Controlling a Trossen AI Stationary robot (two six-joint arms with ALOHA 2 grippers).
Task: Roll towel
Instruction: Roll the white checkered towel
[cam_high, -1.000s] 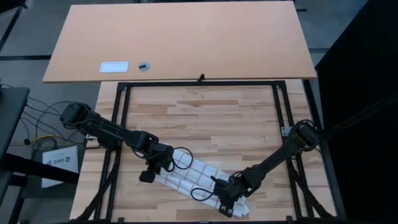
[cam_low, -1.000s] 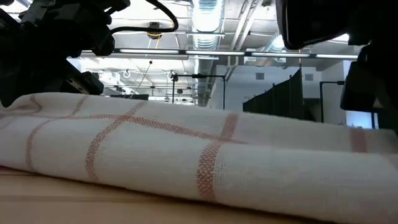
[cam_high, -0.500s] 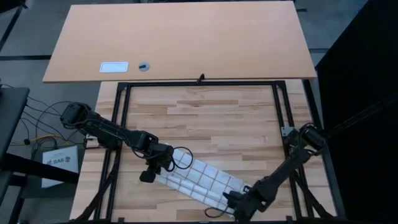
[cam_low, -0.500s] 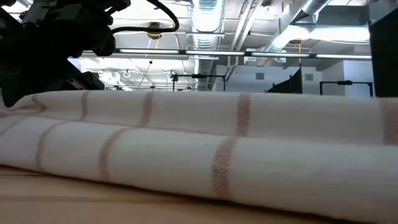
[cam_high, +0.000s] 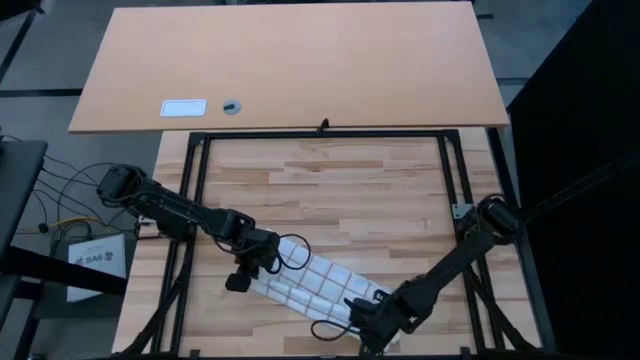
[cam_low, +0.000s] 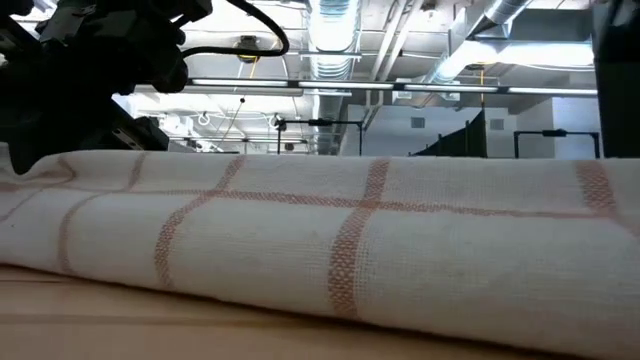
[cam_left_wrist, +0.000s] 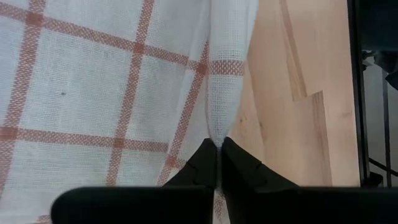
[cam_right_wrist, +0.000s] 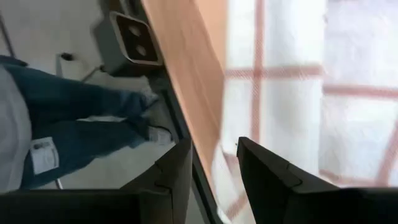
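Note:
The white towel with reddish-brown grid lines (cam_high: 320, 280) lies slantwise on the wooden table near its front edge. It fills the low view (cam_low: 320, 250) as a flat folded band. My left gripper (cam_high: 262, 264) is at the towel's left end and is shut on it (cam_left_wrist: 217, 146). My right gripper (cam_high: 372, 322) is at the towel's right, near end, over the table's front edge. It is open (cam_right_wrist: 214, 165), and the towel's edge (cam_right_wrist: 231, 186) lies between its fingers. Whether they touch the towel, I cannot tell. My left gripper pinches a raised fold of the towel (cam_left_wrist: 219, 134) between its two shut fingers, at the towel's left end. The fold runs on from the fingertips as a narrow ridge (cam_left_wrist: 227, 68). The rest of the towel lies flat on the table.
A large orange tabletop (cam_high: 290, 65) with a white label (cam_high: 183, 107) and a small dark object (cam_high: 231, 105) stands beyond the table. A black frame (cam_high: 320, 133) borders the work surface. A person's legs in jeans (cam_right_wrist: 74, 118) stand by the table's front edge.
My right gripper has risen a little at the towel's right end. The towel's right part has shifted and now lies wider. My left gripper has stayed shut on the left end.

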